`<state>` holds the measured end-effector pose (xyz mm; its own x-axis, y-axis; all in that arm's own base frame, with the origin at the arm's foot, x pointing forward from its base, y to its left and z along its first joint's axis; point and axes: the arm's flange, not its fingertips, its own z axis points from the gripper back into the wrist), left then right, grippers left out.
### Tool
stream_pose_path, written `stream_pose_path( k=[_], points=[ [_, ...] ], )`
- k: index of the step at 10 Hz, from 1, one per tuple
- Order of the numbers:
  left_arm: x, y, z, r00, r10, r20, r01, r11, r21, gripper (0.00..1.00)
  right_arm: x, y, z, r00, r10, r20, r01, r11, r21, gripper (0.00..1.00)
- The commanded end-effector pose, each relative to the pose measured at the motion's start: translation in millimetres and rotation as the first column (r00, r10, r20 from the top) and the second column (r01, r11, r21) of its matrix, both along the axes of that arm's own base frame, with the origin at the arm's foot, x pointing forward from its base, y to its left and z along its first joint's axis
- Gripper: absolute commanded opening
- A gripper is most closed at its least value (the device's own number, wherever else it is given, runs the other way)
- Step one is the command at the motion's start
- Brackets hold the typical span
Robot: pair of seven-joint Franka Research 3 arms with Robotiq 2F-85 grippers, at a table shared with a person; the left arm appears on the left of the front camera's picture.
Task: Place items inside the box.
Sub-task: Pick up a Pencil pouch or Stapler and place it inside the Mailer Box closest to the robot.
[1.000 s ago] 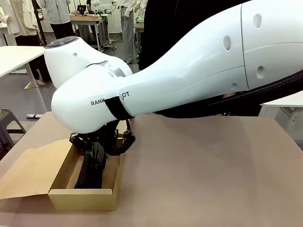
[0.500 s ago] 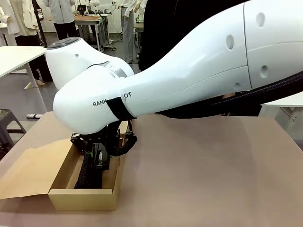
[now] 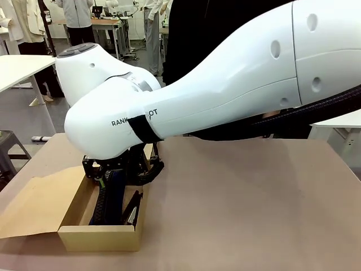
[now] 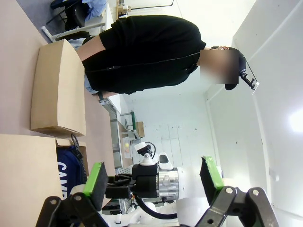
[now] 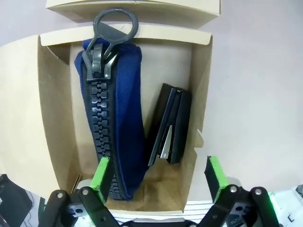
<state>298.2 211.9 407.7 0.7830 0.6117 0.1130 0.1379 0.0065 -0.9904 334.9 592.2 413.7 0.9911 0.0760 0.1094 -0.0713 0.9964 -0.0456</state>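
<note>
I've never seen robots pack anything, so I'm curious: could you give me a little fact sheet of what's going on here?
Box: open, flap folded out to the side
Inside: pencil case, with a stapler beside it
Right claw: open, over the box, holding nothing
Left claw: open, empty
Also there: small box, closed; person at the table

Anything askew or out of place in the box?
The black stapler lies tipped on its side between the navy pencil case and the box wall; the case stands on edge, zipper up. Nothing spilled or damaged.
</note>
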Motion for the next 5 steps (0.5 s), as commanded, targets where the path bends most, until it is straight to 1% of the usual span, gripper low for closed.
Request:
stream_pose_path(
  k=[1, 2, 3, 4, 5],
  points=[
    [-2, -2, 0, 1.0, -0.002, 0.025, 0.002, 1.0, 0.002, 1.0, -10, -15, -1, 0.999, -0.043, 0.016, 0.042, 0.998, 0.036, 1.0],
    [-2, -2, 0, 1.0, -0.002, 0.025, 0.002, 1.0, 0.002, 1.0, -11, -19, 3, 0.999, -0.032, 0.025, 0.031, 0.998, 0.049, 1.0],
    [-2, -2, 0, 1.0, -0.002, 0.025, 0.002, 1.0, 0.002, 1.0, -12, -33, 14, 1.0, 0.011, 0.017, -0.012, 0.995, 0.097, 1.0],
    [-2, -2, 0, 1.0, -0.002, 0.025, 0.002, 1.0, 0.002, 1.0, -12, -65, 32, 0.996, 0.093, -0.007, -0.089, 0.977, 0.196, 1.0],
    [-2, -2, 0, 1.0, -0.002, 0.025, 0.002, 1.0, 0.002, 1.0, -14, -123, 56, 0.992, 0.116, -0.047, -0.098, 0.953, 0.287, 1.0]
  ],
)
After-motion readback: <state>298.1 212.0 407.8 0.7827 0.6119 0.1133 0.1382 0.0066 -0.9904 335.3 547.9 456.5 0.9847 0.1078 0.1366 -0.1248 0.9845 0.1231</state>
